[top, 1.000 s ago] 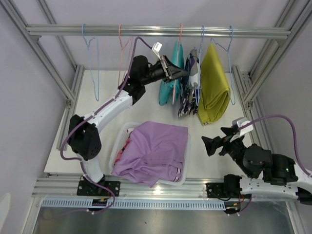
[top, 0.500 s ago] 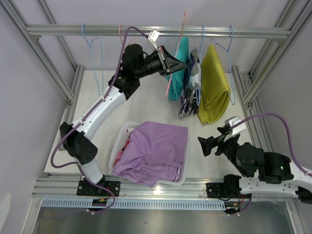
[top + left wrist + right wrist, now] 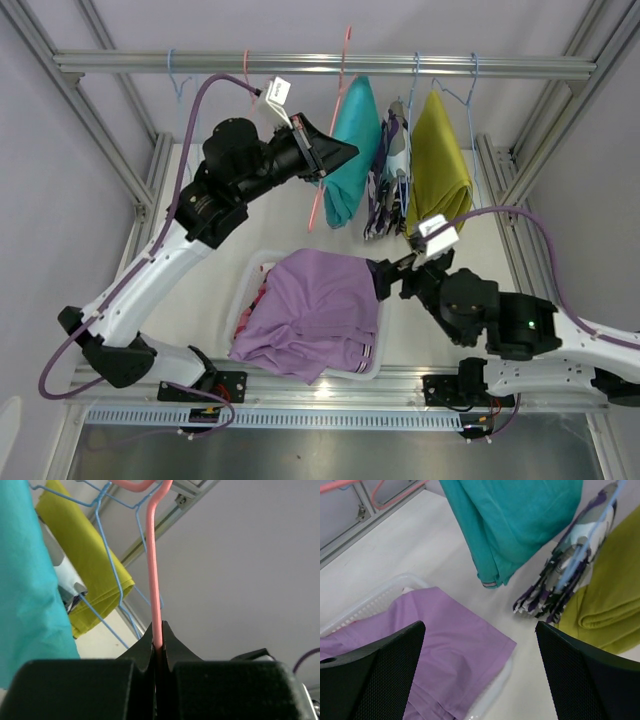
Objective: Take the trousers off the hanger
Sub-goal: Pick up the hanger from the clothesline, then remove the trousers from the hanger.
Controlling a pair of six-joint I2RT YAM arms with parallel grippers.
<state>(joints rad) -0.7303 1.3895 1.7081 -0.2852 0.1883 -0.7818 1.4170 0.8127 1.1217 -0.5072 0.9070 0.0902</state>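
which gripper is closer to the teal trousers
Left. The left gripper is shut on the pink hanger right beside the teal trousers; the right gripper hangs open apart from them, by the lilac trousers.

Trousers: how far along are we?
Done: lilac trousers lie in the basket, with a pink-red pair under them. In hand: left gripper is shut on the pink hanger carrying the teal trousers; right gripper is open near the basket. Left: camouflage trousers and mustard trousers hang under the rail.
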